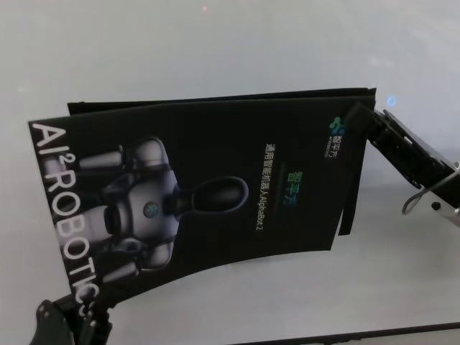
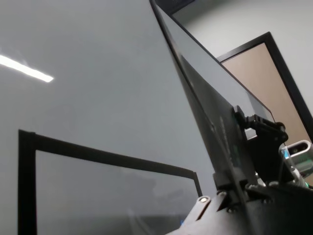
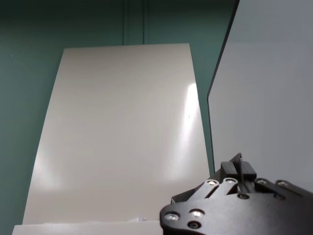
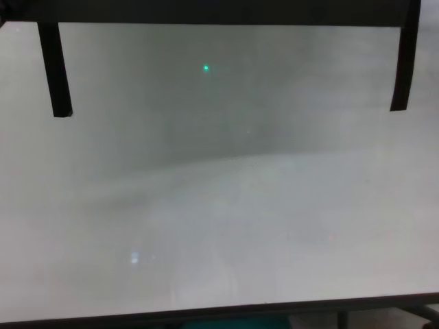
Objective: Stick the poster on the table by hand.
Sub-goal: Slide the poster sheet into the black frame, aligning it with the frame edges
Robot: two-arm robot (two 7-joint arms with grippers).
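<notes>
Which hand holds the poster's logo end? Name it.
The right hand, at the poster edge beside the green logo; the left hand grips the white-lettered end.

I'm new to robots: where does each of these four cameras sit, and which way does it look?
Head: high up, looking down at the poster held above the table; both grippers show.
Chest: lower, facing the table; no arm shows.
Left wrist: on the left arm, along the poster's edge; left gripper.
Right wrist: on the right arm; right gripper.
Head and left wrist share the poster.
</notes>
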